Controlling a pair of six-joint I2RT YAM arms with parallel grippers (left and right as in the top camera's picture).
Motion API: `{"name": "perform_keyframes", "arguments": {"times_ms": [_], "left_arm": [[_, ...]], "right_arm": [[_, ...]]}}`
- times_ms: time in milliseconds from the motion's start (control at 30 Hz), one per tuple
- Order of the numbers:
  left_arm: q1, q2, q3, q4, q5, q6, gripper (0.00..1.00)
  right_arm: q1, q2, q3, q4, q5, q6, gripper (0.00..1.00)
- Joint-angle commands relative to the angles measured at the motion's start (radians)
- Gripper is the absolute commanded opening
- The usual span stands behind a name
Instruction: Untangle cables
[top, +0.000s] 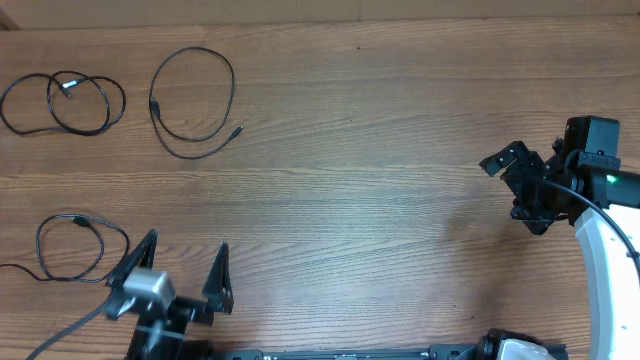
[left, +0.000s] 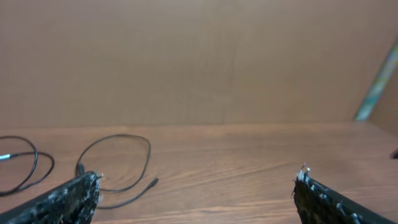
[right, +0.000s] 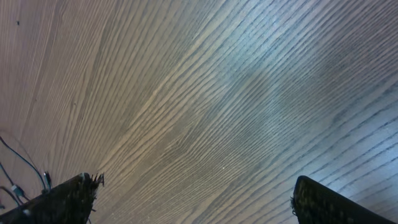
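The counter (top: 380, 150) is coloured a warm mid-brown and is patterned with long wood grain running left to right, paler streaks laid among darker lines. Black is seen on the far-left cable (top: 60, 100), which has a pale blue-white tag, on the looped cable (top: 195, 100) to its right and on the near-left cable (top: 80, 245). The left claw (top: 186, 242) is black, its fingertips (left: 74, 193) flecked with pale specks, and a silver-grey block (top: 150, 285) is seen behind it. The right claw (top: 500, 188) is also black and is carried on a white arm link (top: 600, 250), near which a small green light (top: 610, 180) is lit.
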Motion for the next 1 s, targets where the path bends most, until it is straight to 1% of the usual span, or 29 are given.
{"name": "perform_keyframes", "arguments": {"times_ms": [0, 67, 267, 333, 467, 533, 667, 967], "left_arm": [[-0.008, -0.013, -0.097, 0.056, -0.051, 0.020, 0.99], [-0.008, -0.013, -0.158, 0.129, -0.051, 0.021, 1.00], [-0.007, -0.013, -0.351, 0.349, -0.050, 0.083, 1.00], [-0.007, -0.013, -0.397, 0.395, -0.050, 0.111, 1.00], [-0.007, -0.013, -0.476, 0.467, -0.051, 0.206, 0.99], [-0.007, -0.013, -0.514, 0.506, -0.051, 0.230, 0.99], [-0.007, -0.013, -0.565, 0.551, -0.056, 0.231, 0.99], [-0.006, -0.013, -0.610, 0.550, -0.082, 0.225, 1.00]], "right_arm": [[0.004, 0.003, 0.017, 0.004, -0.001, 0.002, 1.00], [0.004, 0.003, 0.017, 0.004, -0.001, 0.002, 1.00], [0.004, 0.003, 0.017, 0.004, -0.001, 0.002, 1.00], [0.004, 0.003, 0.017, 0.004, -0.001, 0.002, 1.00], [0.004, 0.003, 0.017, 0.004, -0.001, 0.002, 1.00], [0.004, 0.003, 0.017, 0.004, -0.001, 0.002, 1.00], [0.004, 0.003, 0.017, 0.004, -0.001, 0.002, 1.00], [0.004, 0.003, 0.017, 0.004, -0.001, 0.002, 1.00]]}}
